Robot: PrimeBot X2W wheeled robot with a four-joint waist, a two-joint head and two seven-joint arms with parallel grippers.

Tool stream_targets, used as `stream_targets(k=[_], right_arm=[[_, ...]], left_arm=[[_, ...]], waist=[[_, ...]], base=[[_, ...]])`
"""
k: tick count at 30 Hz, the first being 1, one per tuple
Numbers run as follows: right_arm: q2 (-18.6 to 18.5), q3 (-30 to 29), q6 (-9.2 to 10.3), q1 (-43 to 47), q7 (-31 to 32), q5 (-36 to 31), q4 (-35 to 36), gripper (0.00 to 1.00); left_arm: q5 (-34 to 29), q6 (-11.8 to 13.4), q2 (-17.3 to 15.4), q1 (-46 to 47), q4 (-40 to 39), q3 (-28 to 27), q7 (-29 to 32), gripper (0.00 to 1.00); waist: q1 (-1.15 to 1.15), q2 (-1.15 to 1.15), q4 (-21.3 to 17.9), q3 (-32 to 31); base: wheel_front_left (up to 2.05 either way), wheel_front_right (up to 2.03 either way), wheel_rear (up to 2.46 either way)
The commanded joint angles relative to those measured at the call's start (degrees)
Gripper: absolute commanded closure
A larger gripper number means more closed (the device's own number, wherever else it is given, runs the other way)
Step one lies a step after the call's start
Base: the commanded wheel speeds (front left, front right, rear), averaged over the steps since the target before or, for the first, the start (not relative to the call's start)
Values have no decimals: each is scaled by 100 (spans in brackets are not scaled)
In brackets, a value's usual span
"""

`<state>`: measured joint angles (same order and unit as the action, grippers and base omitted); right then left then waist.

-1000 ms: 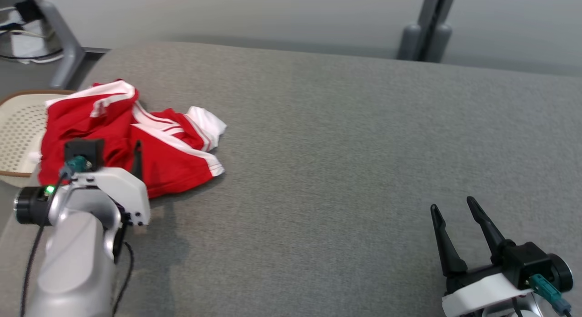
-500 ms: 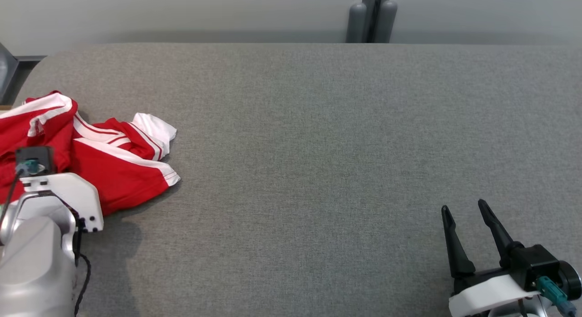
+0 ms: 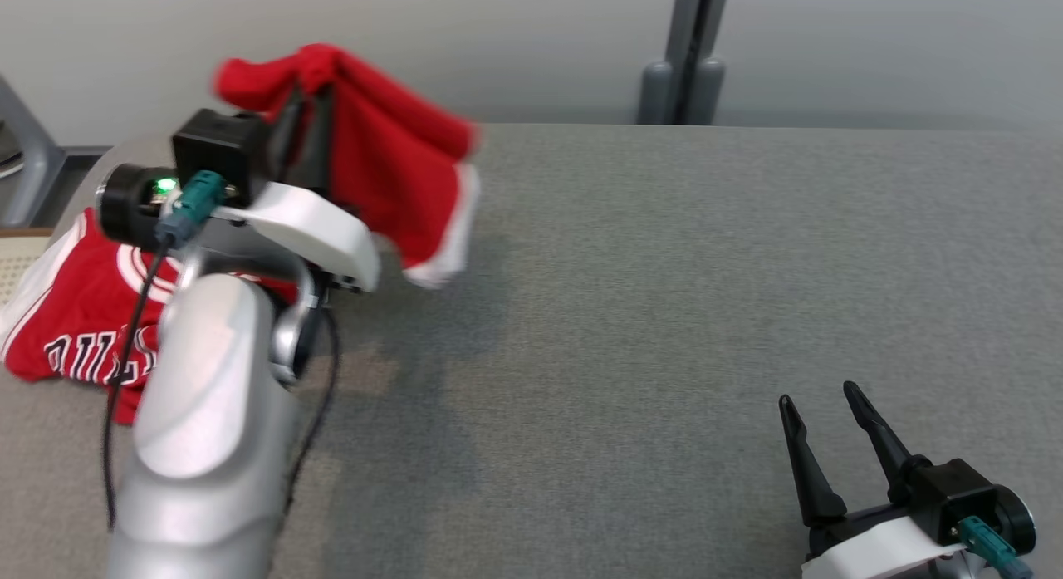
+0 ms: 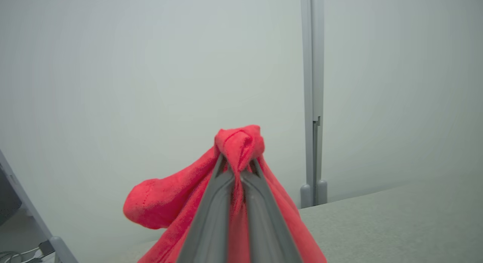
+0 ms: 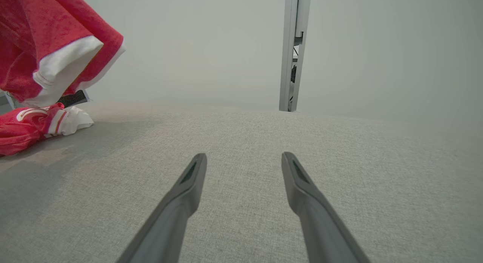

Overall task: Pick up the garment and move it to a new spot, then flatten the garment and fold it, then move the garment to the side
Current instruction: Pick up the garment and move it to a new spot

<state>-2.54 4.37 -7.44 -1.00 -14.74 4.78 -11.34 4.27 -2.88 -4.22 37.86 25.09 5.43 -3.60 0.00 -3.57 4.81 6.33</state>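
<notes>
The garment (image 3: 71,313), a red jersey with black "BULLS" lettering, lies crumpled at the left end of the grey table (image 3: 664,272); it also shows at the left as the garment (image 5: 22,127). My left gripper (image 3: 303,97) is raised above it, shut on a smaller red cloth with a white edge (image 3: 399,172), which hangs clear of the table. In the left wrist view, the left gripper (image 4: 237,166) pinches a bunch of that cloth (image 4: 169,199). The hanging cloth (image 5: 49,33) shows at the upper left. My right gripper (image 3: 818,394) rests open at the lower right, and the right gripper (image 5: 243,156) holds nothing.
A cream perforated basket (image 3: 15,259) sits at the far left edge beside the jersey. A grey post (image 3: 685,64) stands behind the table against the pale wall. My left forearm (image 3: 208,413) covers part of the jersey.
The head camera has shifted. My left gripper has shut on the small red cloth and lifted it off the pile, uncovering the lettered jersey. The right gripper has stayed put.
</notes>
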Motion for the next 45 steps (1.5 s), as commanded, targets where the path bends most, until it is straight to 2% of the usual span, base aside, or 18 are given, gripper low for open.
stream_targets(k=[1,2,5,10,13,16,20,21,24,25,27,28,29,30,34,37,40,45], right_arm=[[-36,58,-9,-11,-49,30,-2,0],[-36,58,-9,-11,-49,30,-2,0],[-37,83,-9,-24,-48,66,-6,0],[-37,113,-9,-123,-49,135,4,0],[-37,105,-9,-190,-49,193,18,0],[-35,50,-9,-196,-49,278,37,0],[-35,-25,-9,-162,-49,380,30,0],[-36,-32,-9,-138,-48,388,23,0],[-36,-75,-9,-70,-48,430,30,0],[-36,-88,-9,-40,-49,437,22,0],[-36,-72,-9,-26,-48,426,20,0],[-37,-79,-9,-30,-49,415,17,0],[-37,-85,-9,-39,-48,402,22,0],[-37,-82,-9,-47,-49,374,26,0],[-38,-123,-9,-19,-48,251,43,0],[-38,-239,-9,82,-48,89,80,0],[-40,-388,-9,183,-48,-119,208,0],[-36,-612,-9,417,-48,-415,550,0]], left_arm=[[251,-95,68,-245,-563,280,219,100],[251,-95,68,-245,-563,280,219,100],[743,-118,122,-451,-1428,890,537,100],[1953,371,121,-638,-2416,2170,851,100],[2385,700,113,-579,-2458,2685,871,100],[2611,954,113,-535,-2019,2921,812,100],[2757,1104,61,-604,-663,2796,705,100],[2642,1090,-70,-546,-277,2804,649,100],[2679,985,-123,-428,743,2731,469,100],[2815,815,-108,-365,1295,2662,268,100],[2757,654,-122,-280,1763,2715,73,100],[2846,559,-98,-243,1922,2682,-63,85],[2899,495,-68,-220,2085,2644,-178,53],[2855,439,-47,-184,2221,2688,-288,0],[2823,412,45,-171,2415,2720,-879,0],[2730,538,60,-434,2147,2686,-1110,0],[2491,740,-43,-875,1388,2472,-1161,0],[1944,955,-331,-2282,-281,1888,-1157,0]], waist=[[0,0,-266,-75],[0,0,-266,-75],[0,0,-600,-74],[0,0,-1281,81],[0,0,-1666,221],[0,0,-1965,352],[0,0,-2199,465],[0,0,-2236,475],[0,0,-2261,480],[0,0,-2236,479],[0,0,-2182,478],[0,0,-2145,472],[0,0,-2103,461],[0,0,-2057,444],[0,0,-1845,301],[0,0,-1652,134],[0,0,-1453,-54],[0,0,-1105,-326]], base=[[0,0,0],[0,0,0],[0,0,0],[0,0,0],[0,0,0],[0,0,0],[0,0,0],[0,0,0],[0,0,0],[0,0,0],[0,0,0],[0,0,0],[0,0,0],[0,0,0],[0,0,0],[0,0,0],[0,0,0],[0,0,0]])
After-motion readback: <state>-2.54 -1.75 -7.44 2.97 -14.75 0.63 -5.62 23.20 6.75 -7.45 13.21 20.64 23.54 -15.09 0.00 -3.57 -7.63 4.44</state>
